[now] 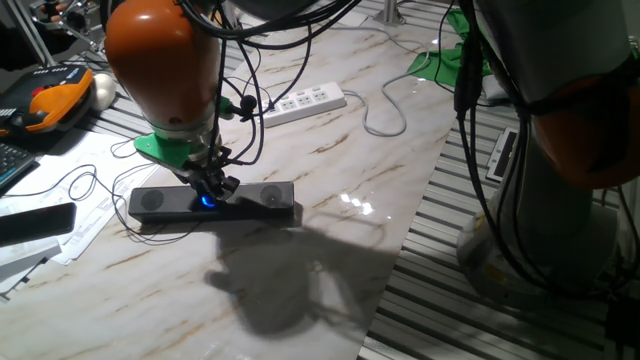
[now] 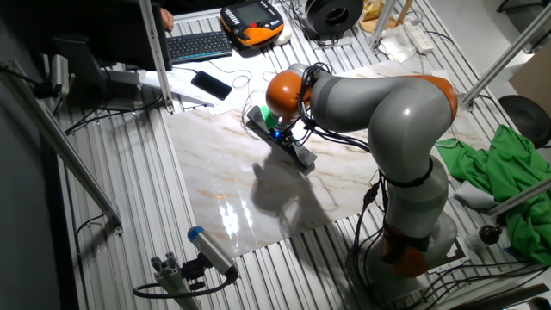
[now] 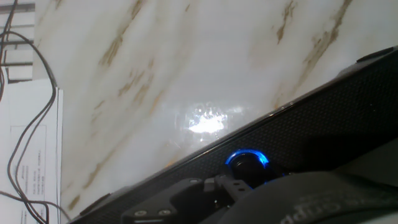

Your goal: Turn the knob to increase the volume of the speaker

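Note:
The speaker [image 1: 265, 196] is a long black bar lying on the marble table; it also shows in the other fixed view [image 2: 301, 155] and the hand view [image 3: 348, 93]. The knob [image 1: 207, 201] glows blue at the middle of its front, and shows in the other fixed view [image 2: 277, 135] and the hand view [image 3: 247, 162]. My gripper [image 1: 215, 187] is right down at the knob, also seen in the other fixed view [image 2: 281, 129]. Its dark fingers [image 3: 217, 185] reach the knob's lower edge and hide part of it. I cannot tell whether they clamp it.
A white power strip [image 1: 305, 100] with its cable lies behind the speaker. A flat black slab [image 1: 35, 222] rests on papers [image 1: 70, 240] at the left, with thin black cables [image 1: 85, 180] around. The marble table's edge [image 1: 400, 260] runs along the right. A green cloth [image 1: 450, 55] lies far right.

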You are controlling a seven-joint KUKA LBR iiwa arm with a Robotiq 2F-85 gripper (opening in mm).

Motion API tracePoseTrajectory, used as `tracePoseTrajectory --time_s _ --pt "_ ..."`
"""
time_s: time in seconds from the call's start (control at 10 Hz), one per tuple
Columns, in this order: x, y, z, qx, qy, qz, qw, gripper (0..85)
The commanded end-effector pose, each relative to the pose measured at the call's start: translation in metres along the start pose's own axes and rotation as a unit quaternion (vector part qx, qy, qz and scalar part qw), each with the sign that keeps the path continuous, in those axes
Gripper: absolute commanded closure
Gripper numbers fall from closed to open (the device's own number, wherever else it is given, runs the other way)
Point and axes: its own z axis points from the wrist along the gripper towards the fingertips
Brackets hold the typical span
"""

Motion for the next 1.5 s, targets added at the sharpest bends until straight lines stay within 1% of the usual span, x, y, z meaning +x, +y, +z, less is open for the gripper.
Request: tracePoseTrajectory --time_s 0.0,0.4,0.5,0.6,1.0,1.3,1.4 --pt "0.0000 -0.0001 0.0001 0.000 0.000 0.004 1.0000 68.0" --pt "0.0002 -0.0002 -0.0002 -0.004 0.002 0.014 0.9999 68.0" --pt "0.0001 -0.0001 -0.0005 -0.007 0.003 0.022 0.9997 68.0" --pt "0.0002 0.0000 -0.0010 -0.008 0.005 0.030 0.9995 68.0" --pt "0.0003 -0.0001 -0.0017 -0.006 0.006 0.036 0.9993 68.0" --pt "0.0004 -0.0001 -0.0024 -0.005 0.010 0.044 0.9990 68.0" --pt "0.0004 -0.0001 -0.0025 -0.004 0.010 0.046 0.9989 51.0"
